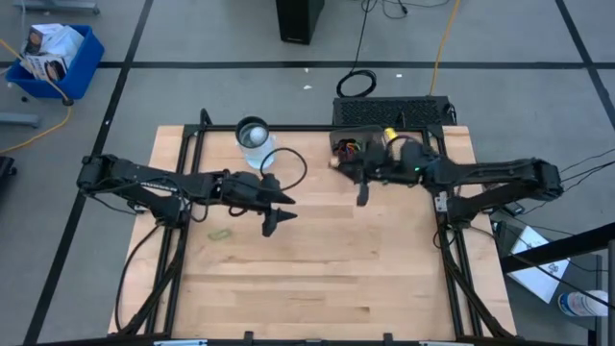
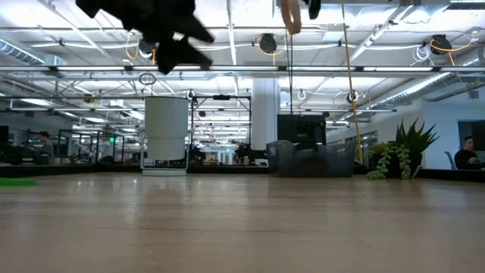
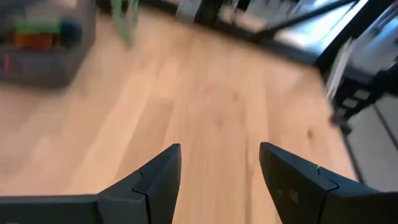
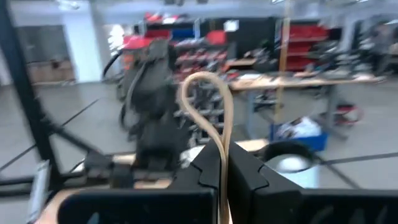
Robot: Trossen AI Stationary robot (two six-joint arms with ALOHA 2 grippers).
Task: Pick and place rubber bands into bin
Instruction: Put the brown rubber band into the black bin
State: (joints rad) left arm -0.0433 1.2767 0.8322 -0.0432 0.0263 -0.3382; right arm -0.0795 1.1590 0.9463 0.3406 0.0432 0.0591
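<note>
My right gripper (image 1: 362, 192) is shut on a tan rubber band (image 4: 208, 106), high above the table near the smoky-grey bin (image 1: 351, 149). The bin stands at the table's far side and holds several coloured bands (image 3: 37, 37). My left gripper (image 1: 279, 216) is open and empty above the table's middle; its fingers (image 3: 158, 180) stand apart over bare wood. A green band (image 1: 219, 234) lies flat on the table to the left. A thin black loop (image 1: 290, 168) of my left arm's cable hangs above the table near the clear cup. My right gripper pinches the tan rubber band between its two fingers (image 4: 205, 168). The band's free loop (image 4: 205, 84) sticks out past the fingertips. The fingers point roughly level toward the table's left. The band is lifted clear of the table, as the low view (image 2: 289, 19) also shows.
A clear round cup (image 1: 255, 135) stands at the far side, left of the bin. A black box (image 1: 389, 111) sits behind the bin at the table's far edge. Bare wood (image 1: 327, 279) fills the near half of the table. A blue crate (image 1: 58, 58) stands on the floor.
</note>
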